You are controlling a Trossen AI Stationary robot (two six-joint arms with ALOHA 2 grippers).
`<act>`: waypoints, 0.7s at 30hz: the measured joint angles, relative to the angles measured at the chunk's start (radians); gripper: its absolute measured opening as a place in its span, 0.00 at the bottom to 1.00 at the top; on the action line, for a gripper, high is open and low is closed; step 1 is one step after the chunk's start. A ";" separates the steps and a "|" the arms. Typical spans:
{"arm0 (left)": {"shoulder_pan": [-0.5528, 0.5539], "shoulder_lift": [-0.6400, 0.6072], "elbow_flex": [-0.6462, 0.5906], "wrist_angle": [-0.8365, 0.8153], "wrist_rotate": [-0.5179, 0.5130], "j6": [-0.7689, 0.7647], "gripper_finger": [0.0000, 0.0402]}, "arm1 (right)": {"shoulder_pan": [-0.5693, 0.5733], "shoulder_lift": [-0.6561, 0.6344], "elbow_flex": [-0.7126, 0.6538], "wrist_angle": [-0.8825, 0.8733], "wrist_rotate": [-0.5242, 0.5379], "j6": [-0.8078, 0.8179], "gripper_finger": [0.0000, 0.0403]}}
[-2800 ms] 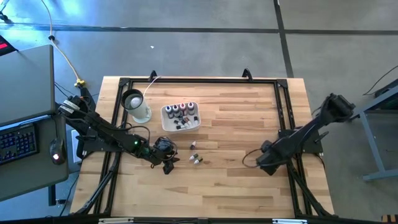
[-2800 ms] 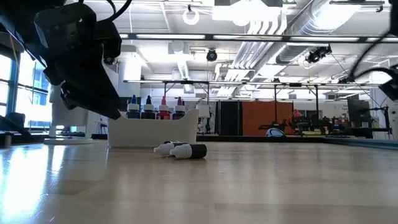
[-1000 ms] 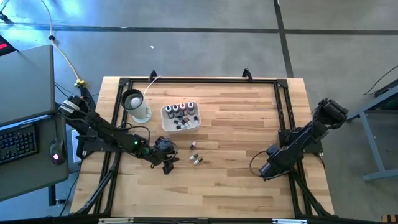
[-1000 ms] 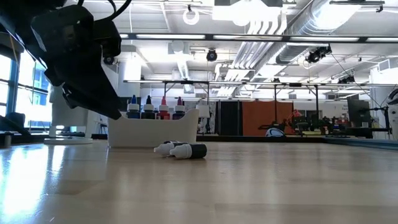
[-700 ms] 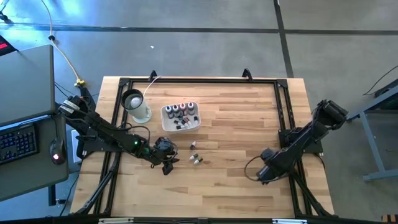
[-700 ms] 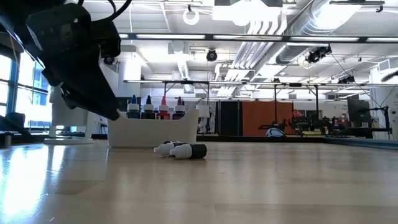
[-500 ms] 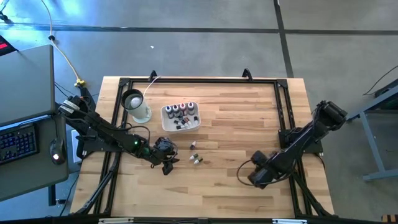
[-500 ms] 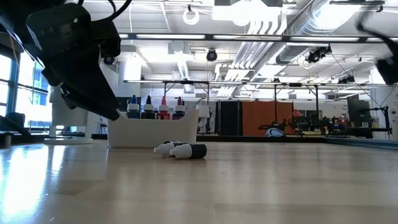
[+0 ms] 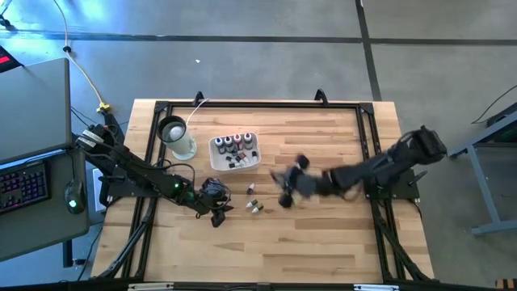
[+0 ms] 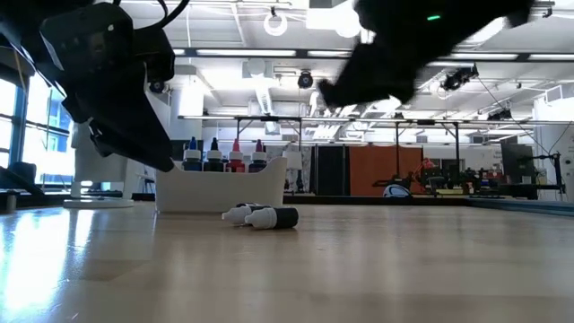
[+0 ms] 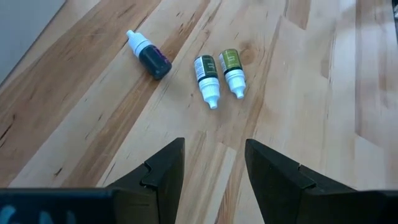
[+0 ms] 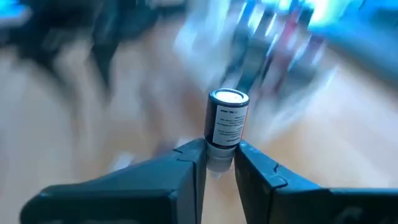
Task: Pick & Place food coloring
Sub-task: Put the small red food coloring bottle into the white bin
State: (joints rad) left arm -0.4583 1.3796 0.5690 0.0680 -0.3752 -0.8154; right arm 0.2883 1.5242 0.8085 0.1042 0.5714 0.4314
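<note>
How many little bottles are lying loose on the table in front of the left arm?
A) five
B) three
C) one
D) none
B: the left wrist view shows a purple bottle and two more bottles lying on the wood beyond the left gripper.

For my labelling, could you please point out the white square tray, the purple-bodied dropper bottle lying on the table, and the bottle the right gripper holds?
white square tray (image 9: 218, 164): high view, rim.
purple-bodied dropper bottle (image 11: 153, 60): left wrist view, body.
held bottle (image 12: 226, 122): right wrist view, label.

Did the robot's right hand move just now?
Yes. The right hand swung in from the table's right edge toward the white square tray, carrying a small dropper bottle.
</note>
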 joint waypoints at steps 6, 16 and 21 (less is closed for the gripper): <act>0.000 0.000 0.000 0.016 0.001 0.000 0.42 | -0.268 0.134 0.068 0.258 -0.204 -0.270 0.15; 0.000 0.000 0.000 0.012 0.004 0.003 0.42 | -0.367 0.439 0.422 -0.014 -0.294 -0.399 0.19; 0.000 0.000 0.000 0.010 0.004 0.003 0.42 | -0.383 0.474 0.455 -0.047 -0.335 -0.407 0.22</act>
State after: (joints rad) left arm -0.4587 1.3797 0.5690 0.0781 -0.3710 -0.8124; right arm -0.0945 1.9985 1.2633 0.0571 0.2365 0.0249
